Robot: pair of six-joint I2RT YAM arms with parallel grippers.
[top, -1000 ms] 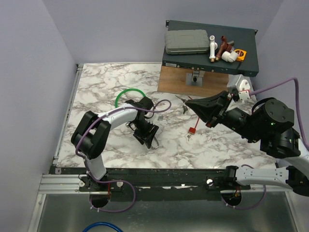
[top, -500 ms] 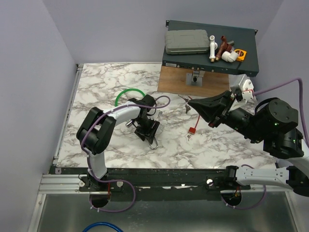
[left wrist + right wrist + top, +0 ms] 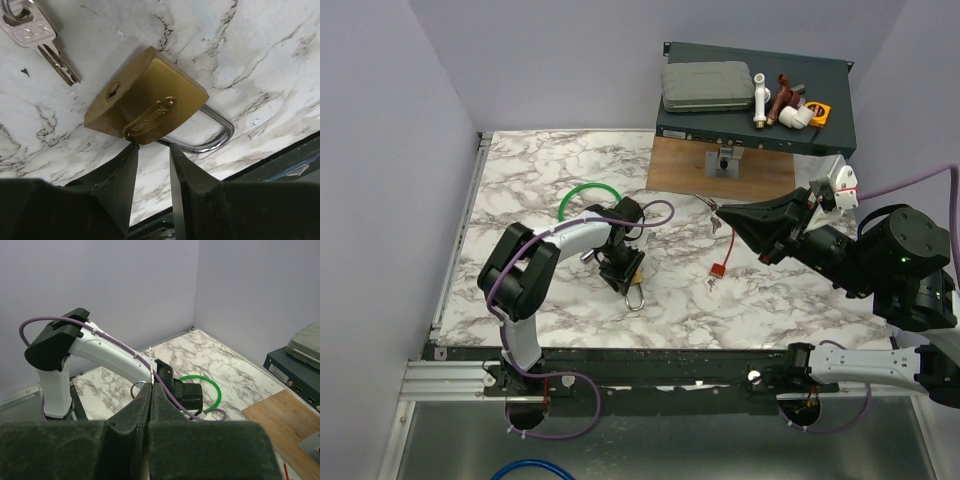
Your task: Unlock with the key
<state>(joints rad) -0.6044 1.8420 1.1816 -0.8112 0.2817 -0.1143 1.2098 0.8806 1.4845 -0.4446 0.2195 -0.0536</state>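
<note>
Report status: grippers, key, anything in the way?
Left gripper open, tips at the padlock. Right gripper shut on a thin metal piece. Red-tagged key lies loose on the table, unheld. Spare key beside the padlock.

raised lettering is seen on an oval badge (image 3: 148, 118) on the face of the brass padlock (image 3: 165, 85), but it is viewed upside down and cannot be made out with certainty. stamped characters are seen on the head of a silver key (image 3: 36, 36) lying on the counter (image 3: 260, 60), too blurred to be read. nothing else is legible.
</note>
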